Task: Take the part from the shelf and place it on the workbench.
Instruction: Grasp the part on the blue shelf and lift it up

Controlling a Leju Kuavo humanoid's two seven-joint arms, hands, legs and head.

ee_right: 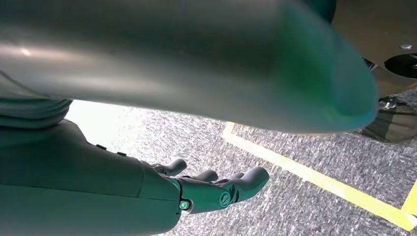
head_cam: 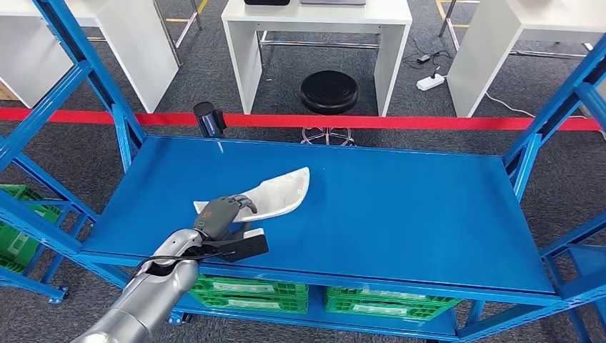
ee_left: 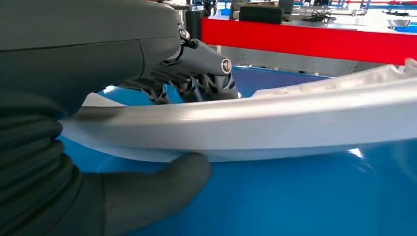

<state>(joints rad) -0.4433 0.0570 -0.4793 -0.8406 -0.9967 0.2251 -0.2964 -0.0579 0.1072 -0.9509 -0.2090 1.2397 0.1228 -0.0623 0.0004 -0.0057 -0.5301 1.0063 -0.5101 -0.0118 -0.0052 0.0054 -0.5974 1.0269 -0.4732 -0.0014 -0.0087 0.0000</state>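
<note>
A long, pale grey curved part (head_cam: 275, 194) is seen lying on the blue shelf deck (head_cam: 400, 214), left of its middle and toward the near edge, with its broader, rounded end angled toward the far right. The near-left end of the part is gripped by the left hand (head_cam: 225, 214): in the left wrist view the dark fingers (ee_left: 196, 81) are curled over the upper face of the part (ee_left: 275, 123) while the thick thumb (ee_left: 162, 184) is pressed against its underside, so the part is pinched between them. Whether the part is lifted clear of the deck or resting on it cannot be told.

The right hand (ee_right: 216, 189) is seen above grey carpet crossed by a yellow floor line (ee_right: 314, 179); its fingers are loosely extended and slightly apart, and nothing is held in them.

Green crates (head_cam: 250, 291) are stored on the lower level beneath the deck. Beyond the shelf, a red strip (head_cam: 400, 122) is stretched across the floor, and a black round stool (head_cam: 329, 91) is placed in front of a white table (head_cam: 318, 28). A white power strip (head_cam: 430, 82) is lying on the carpet to the far right.
</note>
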